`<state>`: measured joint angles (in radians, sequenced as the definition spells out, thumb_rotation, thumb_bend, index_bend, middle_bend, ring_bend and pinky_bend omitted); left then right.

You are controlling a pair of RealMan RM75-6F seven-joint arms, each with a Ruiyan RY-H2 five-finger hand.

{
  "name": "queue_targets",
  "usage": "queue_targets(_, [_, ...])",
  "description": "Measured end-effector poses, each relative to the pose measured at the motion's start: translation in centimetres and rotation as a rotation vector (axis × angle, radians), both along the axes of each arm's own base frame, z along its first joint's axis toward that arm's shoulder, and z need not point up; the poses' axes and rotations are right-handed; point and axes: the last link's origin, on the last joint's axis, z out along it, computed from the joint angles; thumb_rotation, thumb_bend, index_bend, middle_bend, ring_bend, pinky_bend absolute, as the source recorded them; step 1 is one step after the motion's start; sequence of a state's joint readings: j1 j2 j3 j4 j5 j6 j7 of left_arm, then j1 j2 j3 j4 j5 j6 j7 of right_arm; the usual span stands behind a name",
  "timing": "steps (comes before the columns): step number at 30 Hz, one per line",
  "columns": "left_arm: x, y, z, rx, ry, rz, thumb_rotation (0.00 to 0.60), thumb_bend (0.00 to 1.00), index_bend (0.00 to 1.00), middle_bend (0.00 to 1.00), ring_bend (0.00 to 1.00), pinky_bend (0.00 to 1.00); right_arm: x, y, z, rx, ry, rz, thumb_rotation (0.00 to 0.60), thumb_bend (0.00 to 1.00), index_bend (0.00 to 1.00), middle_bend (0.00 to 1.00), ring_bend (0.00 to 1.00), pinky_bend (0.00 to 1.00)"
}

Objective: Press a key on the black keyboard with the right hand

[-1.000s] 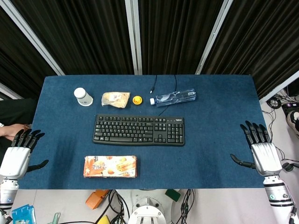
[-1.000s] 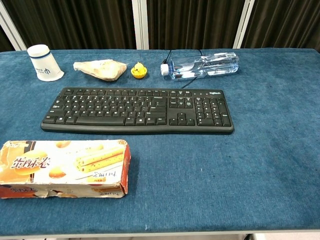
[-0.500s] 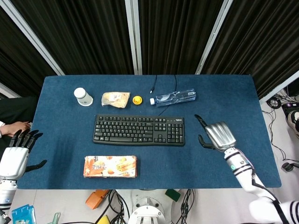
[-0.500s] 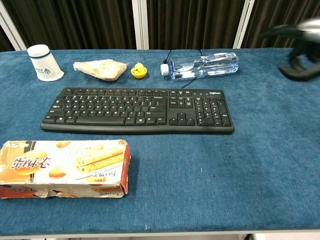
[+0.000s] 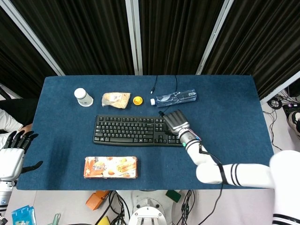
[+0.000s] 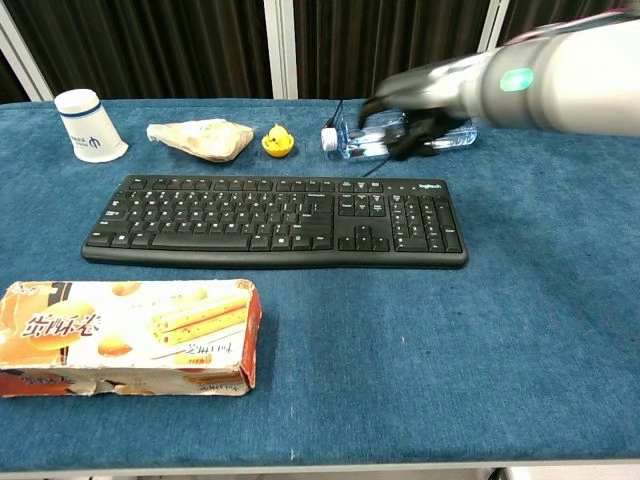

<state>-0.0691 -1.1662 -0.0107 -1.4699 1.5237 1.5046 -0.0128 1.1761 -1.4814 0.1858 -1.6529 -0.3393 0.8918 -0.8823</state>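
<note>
**Right hand above the keyboard's right end: risks before the press**

Head view. Black keyboard (image 5: 139, 131) lying flat at the table's middle, long axis left to right. Right hand (image 5: 174, 122) seen over the number-pad end, one finger extended toward the far side, the others apparently folded; holding nothing. Height above the keys not readable from here. Water bottle (image 5: 174, 98) on its side just beyond the keyboard's far edge, close to the extended fingertip. Left hand (image 5: 12, 153) off the table's left edge, fingers spread, empty. Likely fault: descent too far forward, so the fingertip lands past the key rows on the frame or nudges the bottle, which would roll easily.

Chest view. Right hand (image 6: 405, 110) blurred, raised well clear of the black keyboard (image 6: 275, 220) and overlapping the water bottle (image 6: 400, 130) in the picture; finger posture not legible through the blur. Paper cup (image 6: 88, 125), wrapped bun (image 6: 203, 138) and small yellow object (image 6: 279, 141) along the far row; snack box (image 6: 125, 336) at near left. Further fault: a fast, broad descent striking several keys together, or shoving the keyboard leftward.
</note>
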Motion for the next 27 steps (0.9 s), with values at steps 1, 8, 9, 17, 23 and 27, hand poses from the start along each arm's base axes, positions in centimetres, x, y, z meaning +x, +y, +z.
queue_targets(1, [-0.1,0.0,0.1,0.001,0.001,0.004,0.600,0.12,0.17,0.14,0.08,0.00,0.6,-0.2,-0.7,0.009,0.006,0.001,0.348,0.92,0.20,0.89,1.00,1.00])
queue_targets(8, [-0.5,-0.3,0.2,0.005,0.004,0.024,0.600,0.12,0.17,0.14,0.08,0.00,3.1,-1.1,-4.4,0.059,0.059,0.003,0.348,0.93,0.21,0.89,1.00,1.00])
queue_targets(9, [-0.6,-0.4,0.2,0.005,0.004,0.028,0.600,0.12,0.17,0.14,0.08,0.00,3.1,-1.2,-4.7,0.063,0.062,0.000,0.347,0.93,0.21,0.89,1.00,1.00])
queue_targets(17, [-0.9,-0.5,0.2,0.007,0.003,0.039,0.600,0.11,0.17,0.14,0.08,0.00,3.3,-1.4,-6.3,0.092,0.079,-0.003,0.348,0.93,0.21,0.89,1.00,1.00])
queue_targets(23, [-1.1,-0.6,0.2,0.008,0.000,0.042,0.600,0.12,0.17,0.14,0.08,0.00,3.6,-1.3,-6.7,0.101,0.080,0.002,0.348,0.93,0.21,0.89,1.00,1.00])
queue_targets(27, [-1.2,-0.7,0.2,0.010,0.001,0.045,0.600,0.12,0.17,0.14,0.08,0.00,3.7,-1.3,-7.0,0.106,0.084,0.002,0.348,0.93,0.21,0.89,1.00,1.00])
